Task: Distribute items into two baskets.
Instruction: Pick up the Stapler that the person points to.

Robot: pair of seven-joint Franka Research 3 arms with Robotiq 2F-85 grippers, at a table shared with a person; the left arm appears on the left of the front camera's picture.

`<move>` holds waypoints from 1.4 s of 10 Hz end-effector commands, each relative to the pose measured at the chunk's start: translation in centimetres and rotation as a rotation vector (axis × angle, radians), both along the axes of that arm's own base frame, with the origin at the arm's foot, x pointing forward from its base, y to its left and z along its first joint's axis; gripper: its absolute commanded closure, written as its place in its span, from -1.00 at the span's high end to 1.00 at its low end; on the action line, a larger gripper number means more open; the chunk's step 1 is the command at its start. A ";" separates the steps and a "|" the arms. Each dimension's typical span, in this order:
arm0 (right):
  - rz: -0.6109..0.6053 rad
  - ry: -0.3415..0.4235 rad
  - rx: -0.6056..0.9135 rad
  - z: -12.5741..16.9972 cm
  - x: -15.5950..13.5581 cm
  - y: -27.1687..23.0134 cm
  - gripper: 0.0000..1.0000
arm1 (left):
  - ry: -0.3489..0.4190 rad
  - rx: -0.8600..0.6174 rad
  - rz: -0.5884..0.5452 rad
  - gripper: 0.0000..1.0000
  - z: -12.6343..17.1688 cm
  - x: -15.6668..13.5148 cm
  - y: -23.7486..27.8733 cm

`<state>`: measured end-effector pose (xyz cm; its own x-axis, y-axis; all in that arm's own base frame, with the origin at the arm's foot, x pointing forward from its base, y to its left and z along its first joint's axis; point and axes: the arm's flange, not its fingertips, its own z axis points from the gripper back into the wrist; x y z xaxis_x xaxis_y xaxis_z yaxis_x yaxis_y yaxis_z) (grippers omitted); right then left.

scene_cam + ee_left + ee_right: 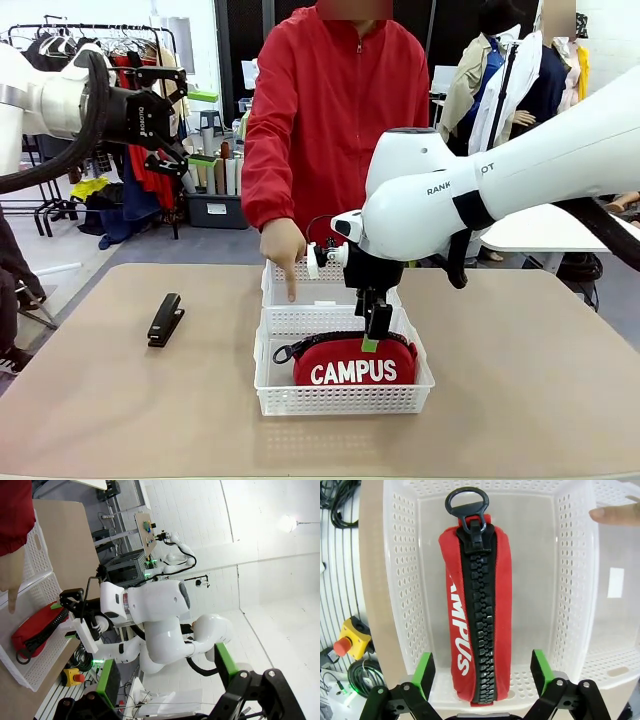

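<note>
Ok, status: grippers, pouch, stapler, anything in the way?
Left gripper open, raised clear. Right gripper open, over red pouch in near basket. Stapler on table, outside baskets. Person's hand pointing into far basket.

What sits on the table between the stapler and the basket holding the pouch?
Nothing: the front view shows bare tabletop between stapler and basket.

A tan desk with rounded corners (120, 400) stands on a grey floor (130, 250). Behind it, at far left, a black metal clothes rack (100, 27) carries hanging garments. Just beside the rack, a dark plastic crate (215, 210) on the floor holds upright rolls. The left wrist view shows a white painted brick wall (200, 520) with a bright round lamp (287, 524).
</note>
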<state>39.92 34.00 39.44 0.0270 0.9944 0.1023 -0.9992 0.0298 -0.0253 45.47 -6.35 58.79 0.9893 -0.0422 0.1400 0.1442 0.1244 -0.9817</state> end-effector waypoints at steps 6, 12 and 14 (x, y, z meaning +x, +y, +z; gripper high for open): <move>0.007 -0.010 -0.004 0.1 0.0 0.0 1.00 | 0.003 -0.003 0.001 1.00 0.2 0.0 0.1; -0.226 0.075 0.130 4.0 2.1 -2.2 1.00 | 0.003 -0.003 0.001 1.00 0.2 0.0 0.1; -0.361 0.066 0.112 6.6 3.1 -4.2 1.00 | 0.003 -0.003 0.001 1.00 0.2 0.0 0.1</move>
<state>43.20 30.45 44.94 0.3009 0.9306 0.2083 -0.9536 0.2961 0.0548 45.47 -6.33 58.79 0.9893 -0.0417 0.1400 0.1442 0.1245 -0.9817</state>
